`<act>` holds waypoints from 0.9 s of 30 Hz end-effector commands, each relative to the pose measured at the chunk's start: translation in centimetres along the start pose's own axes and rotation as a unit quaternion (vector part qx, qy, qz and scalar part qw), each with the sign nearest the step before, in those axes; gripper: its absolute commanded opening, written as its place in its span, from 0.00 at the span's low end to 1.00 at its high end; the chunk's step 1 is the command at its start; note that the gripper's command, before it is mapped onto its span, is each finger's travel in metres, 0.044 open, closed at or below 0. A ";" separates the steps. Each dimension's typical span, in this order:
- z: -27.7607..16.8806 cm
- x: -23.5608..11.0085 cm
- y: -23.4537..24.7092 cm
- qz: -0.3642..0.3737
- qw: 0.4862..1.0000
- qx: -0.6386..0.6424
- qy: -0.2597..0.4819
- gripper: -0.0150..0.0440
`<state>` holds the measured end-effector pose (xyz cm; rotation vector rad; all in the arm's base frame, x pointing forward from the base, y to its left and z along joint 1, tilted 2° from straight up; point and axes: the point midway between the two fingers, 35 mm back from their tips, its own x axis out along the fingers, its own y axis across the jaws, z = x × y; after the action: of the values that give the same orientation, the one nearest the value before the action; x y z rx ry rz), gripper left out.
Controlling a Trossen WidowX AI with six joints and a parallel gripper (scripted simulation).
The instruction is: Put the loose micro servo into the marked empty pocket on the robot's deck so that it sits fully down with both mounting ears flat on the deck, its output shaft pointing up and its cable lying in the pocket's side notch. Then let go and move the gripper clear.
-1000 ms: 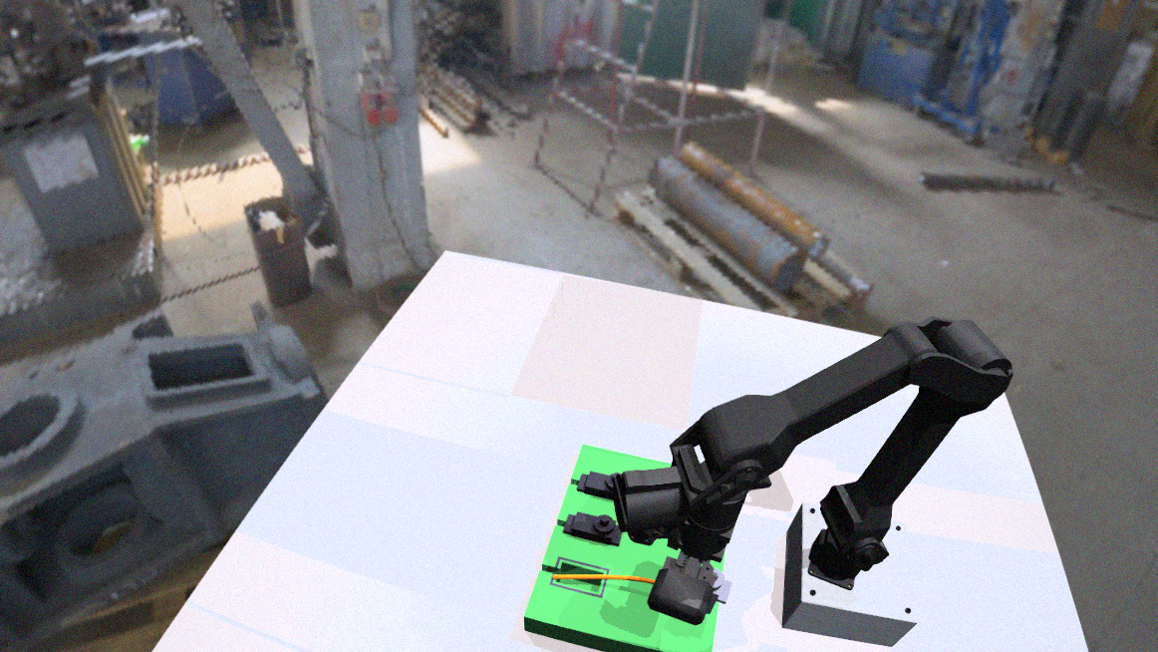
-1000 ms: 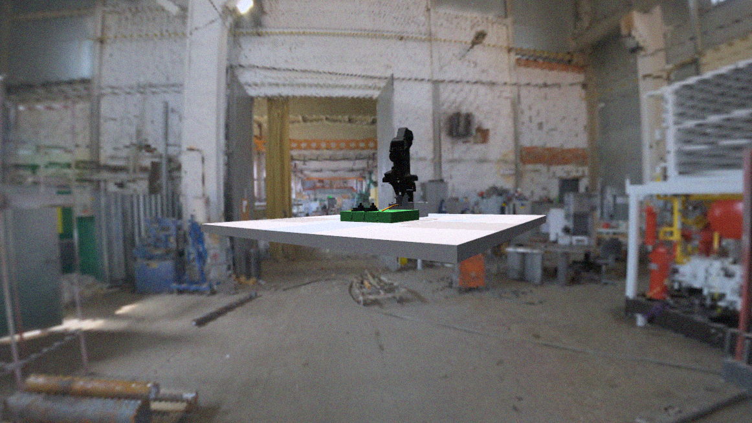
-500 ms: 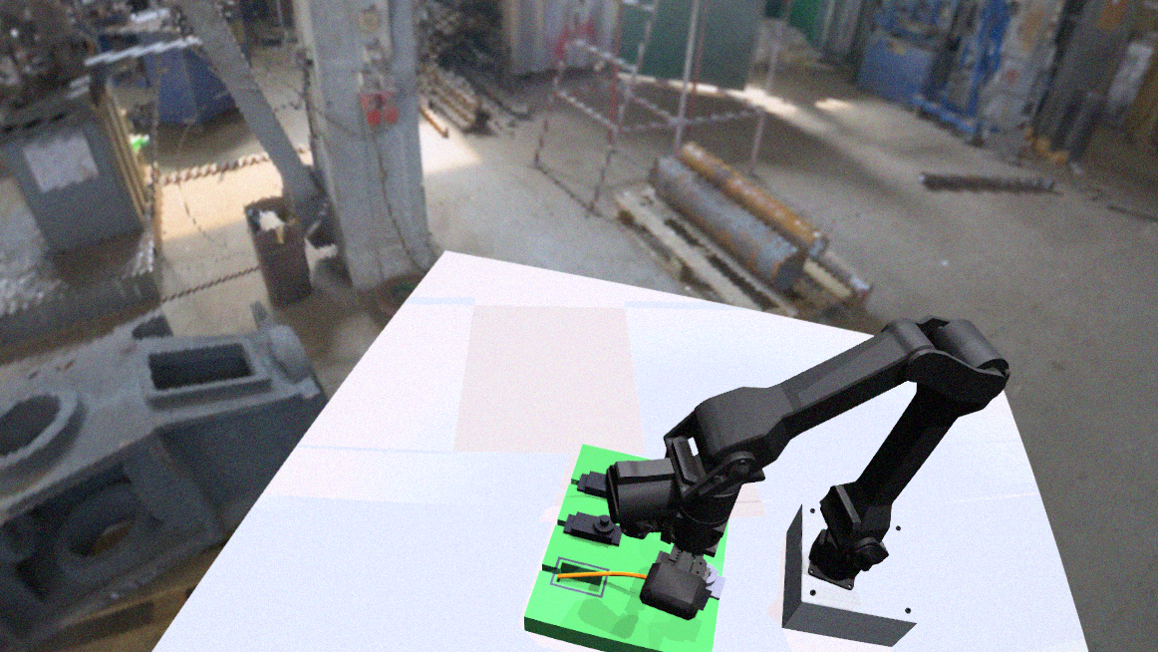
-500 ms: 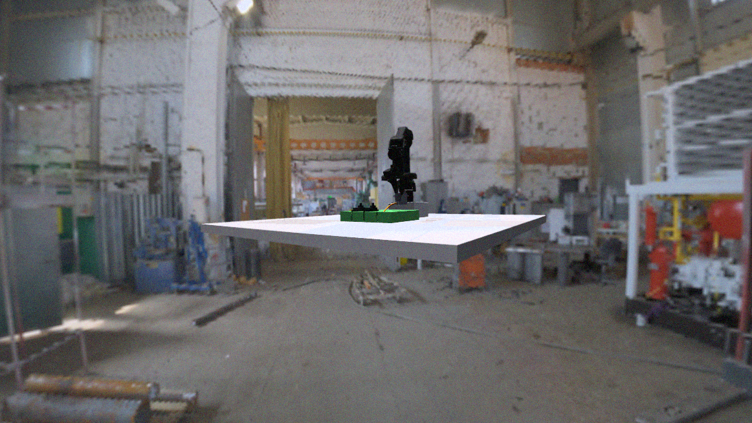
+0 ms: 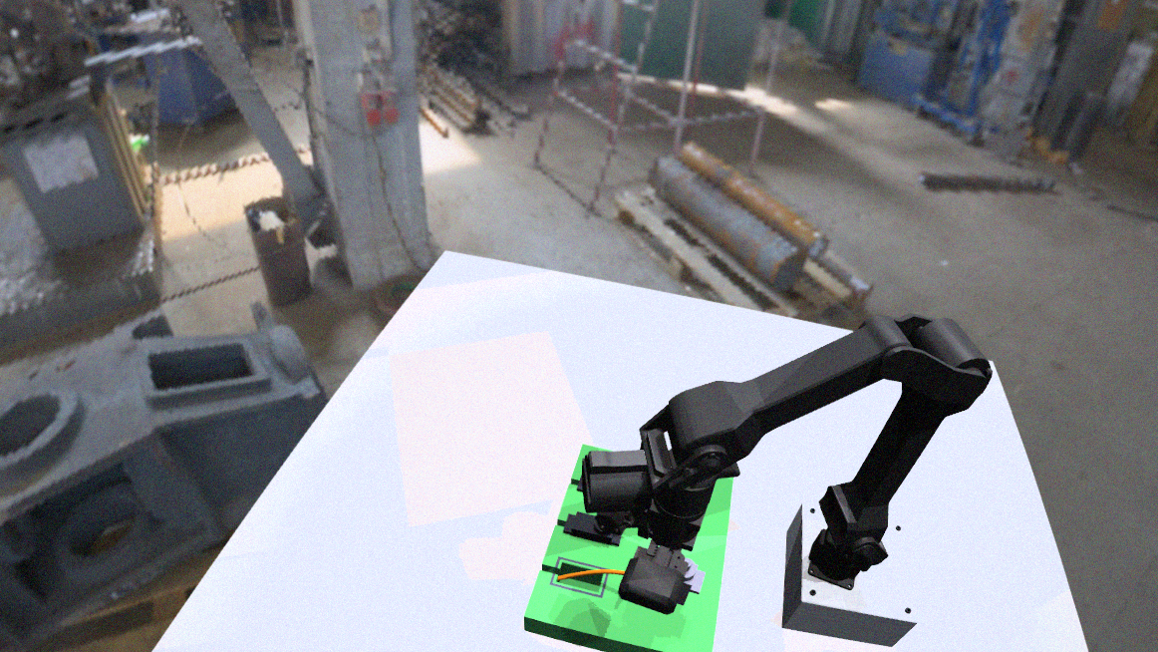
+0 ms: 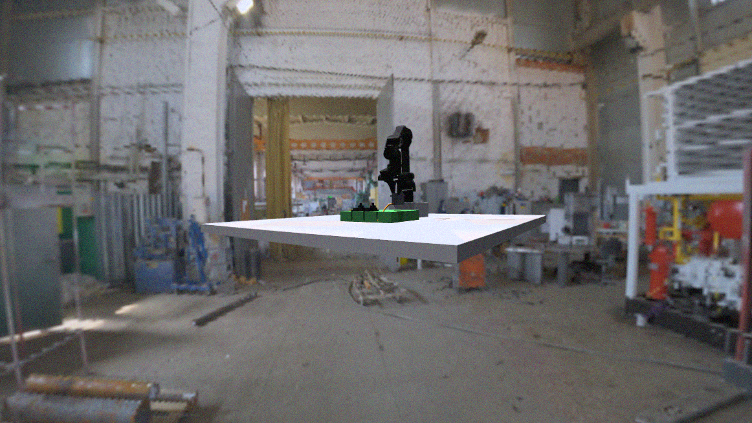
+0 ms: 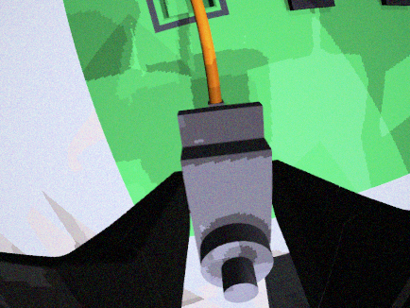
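Observation:
My gripper (image 5: 658,566) (image 7: 227,177) is shut on the loose micro servo (image 5: 655,589) (image 7: 228,169) and holds it a little above the green deck (image 5: 567,619) (image 6: 378,215) (image 7: 315,88), over its near right part. The servo is upright, with its output shaft pointing back at the wrist camera. Its orange cable (image 5: 589,573) (image 7: 204,31) arcs out over the marked empty pocket (image 5: 580,560). The pocket is a dark outlined rectangle on the deck's near left. In the exterior view the gripper and the servo are too small to make out.
Mounted black servos (image 5: 595,524) sit on the deck beyond the pocket, partly hidden by my wrist. A box with dark grey sides stands under the arm's base to the right. The deck lies well in from the white table's front edge.

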<state>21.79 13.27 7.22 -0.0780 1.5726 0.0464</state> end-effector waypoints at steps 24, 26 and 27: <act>5.8 -0.2 0.7 -0.001 0.998 -0.065 -0.005 0.25; 6.6 -0.3 0.8 -0.001 0.998 -0.065 -0.005 0.25; 6.9 -0.3 0.8 -0.001 0.998 -0.065 -0.005 0.25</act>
<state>27.51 14.54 7.32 -0.1764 1.5640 0.1482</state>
